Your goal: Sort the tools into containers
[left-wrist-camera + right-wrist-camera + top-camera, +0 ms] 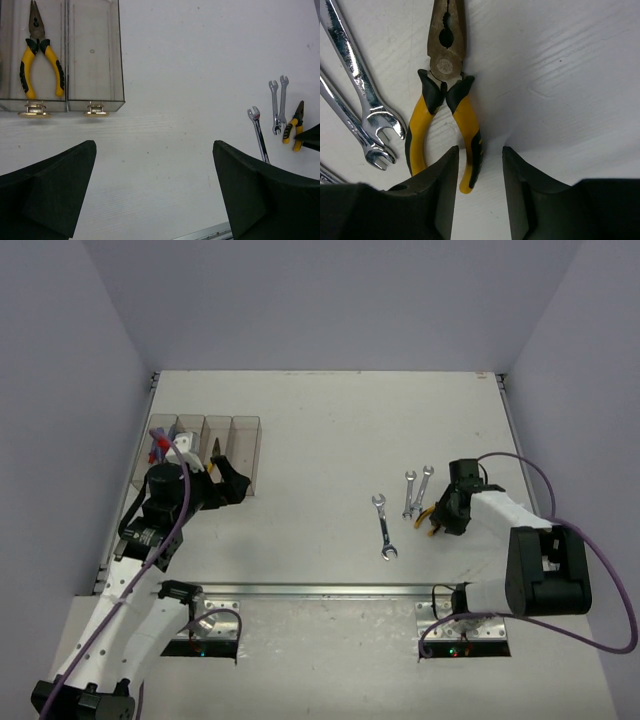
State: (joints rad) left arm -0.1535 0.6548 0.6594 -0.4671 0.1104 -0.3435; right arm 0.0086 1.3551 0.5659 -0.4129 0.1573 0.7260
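Note:
Yellow-and-black pliers [445,100] lie on the white table [320,430] under my right gripper [480,152]. Its jaws stand narrowed but open, with the pliers' right handle between them and a gap to the right finger [522,190]. From above, that gripper [445,515] hangs over the pliers [428,521]. Three silver wrenches [385,526] [408,493] [425,483] lie just to its left. The clear containers [245,435] stand at the back left. My left gripper [154,147] is wide open and empty in front of them. Another pair of pliers [40,55] lies in one bin, and red-and-blue handles [160,445] show in the leftmost bin.
The rightmost bin [95,102] holds nothing. Purple walls close the table on three sides. A metal rail [320,590] runs along the near edge by both arm bases. Purple cables loop beside each arm.

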